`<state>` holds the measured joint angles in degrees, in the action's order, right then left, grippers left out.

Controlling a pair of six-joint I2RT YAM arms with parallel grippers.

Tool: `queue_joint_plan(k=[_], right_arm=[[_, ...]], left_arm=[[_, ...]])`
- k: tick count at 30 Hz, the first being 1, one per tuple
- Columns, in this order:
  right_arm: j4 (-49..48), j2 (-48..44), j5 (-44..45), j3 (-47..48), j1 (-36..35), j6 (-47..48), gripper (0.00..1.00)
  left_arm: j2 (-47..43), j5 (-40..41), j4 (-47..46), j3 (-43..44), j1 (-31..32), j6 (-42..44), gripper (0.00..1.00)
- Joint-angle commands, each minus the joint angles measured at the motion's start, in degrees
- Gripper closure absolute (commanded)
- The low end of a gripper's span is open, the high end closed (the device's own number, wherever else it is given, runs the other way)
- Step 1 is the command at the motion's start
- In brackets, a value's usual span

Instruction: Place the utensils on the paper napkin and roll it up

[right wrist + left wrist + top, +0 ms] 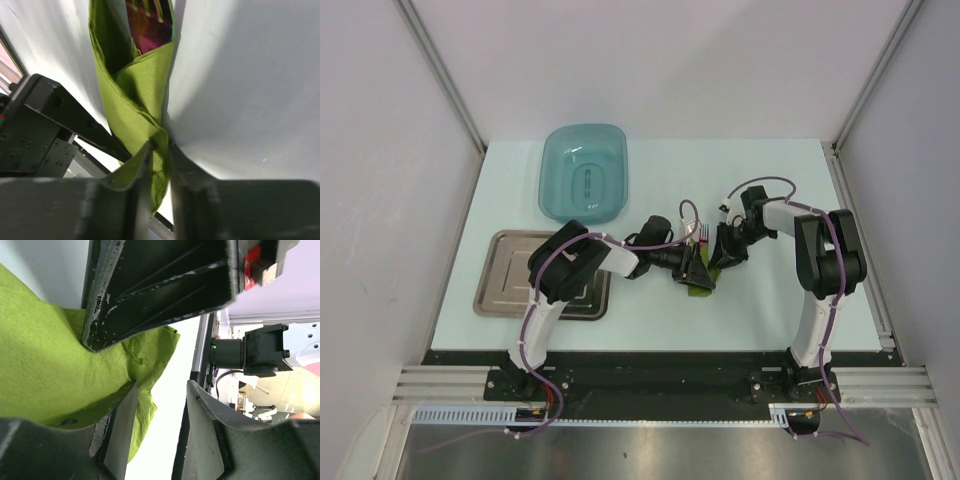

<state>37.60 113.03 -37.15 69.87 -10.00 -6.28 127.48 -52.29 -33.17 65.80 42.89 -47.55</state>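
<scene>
Most of the utensils (150,30) hide inside the rolled, olive-green paper napkin (132,95) on the table (250,100). The right claw (159,147) pinches its end; the left claw (161,390) stands parted at its edge.

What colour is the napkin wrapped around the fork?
The napkin is plain yellow-green, with no pattern. The right wrist view shows it best.

The paper napkin (131,95) is thin matt paper, finely dimpled and creased. The utensils (151,31) are glossy metal with an iridescent purple sheen. The tray (505,287) is matt grey-brown, with a darker rim. The basin (556,190) is smooth, translucent teal plastic. The table (765,295) looks pale and matt.
</scene>
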Motion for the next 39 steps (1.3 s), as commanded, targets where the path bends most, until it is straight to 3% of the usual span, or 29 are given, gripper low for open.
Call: queue_joint_plan(k=[1, 3, 10, 15, 21, 31, 37, 39], right_arm=[[-1.21, -0.09, -0.39, -0.96, -0.19, 2.15, 0.92], [-1.48, 0.43, 1.54, -1.05, -0.72, 3.12, 1.00], [-3.33, 1.66, 5.77, -2.19, -1.51, 4.26, 1.00], [-3.94, 1.66, 7.00, -3.24, -2.39, 4.44, 1.00], [-4.38, 1.31, 8.49, -4.91, -2.39, 4.17, 1.00], [-4.47, -0.71, 8.67, -6.76, -1.95, 3.74, 1.00], [-3.42, -0.97, 7.44, -5.28, -0.90, 4.09, 1.00], [-2.89, -1.15, 5.95, -3.96, 0.15, 3.65, 0.87]], left_arm=[[2.16, 7.38, 5.93, -2.25, 0.09, 5.19, 0.48], [-0.46, 6.86, 5.40, -2.69, -0.27, 5.45, 0.49], [-11.62, 4.75, 3.90, -4.89, -0.88, 5.63, 0.51], [-13.93, 3.87, 3.90, -4.89, -1.76, 3.61, 0.57], [-11.56, 4.13, 2.76, -4.89, -1.59, 1.24, 0.68], [-4.62, 5.71, 4.17, -3.49, 0.35, 0.36, 0.70], [-0.04, 6.24, 9.52, -3.57, 0.26, 2.90, 0.79], [0.83, 6.76, 11.45, -3.84, 0.26, 4.65, 0.82]])
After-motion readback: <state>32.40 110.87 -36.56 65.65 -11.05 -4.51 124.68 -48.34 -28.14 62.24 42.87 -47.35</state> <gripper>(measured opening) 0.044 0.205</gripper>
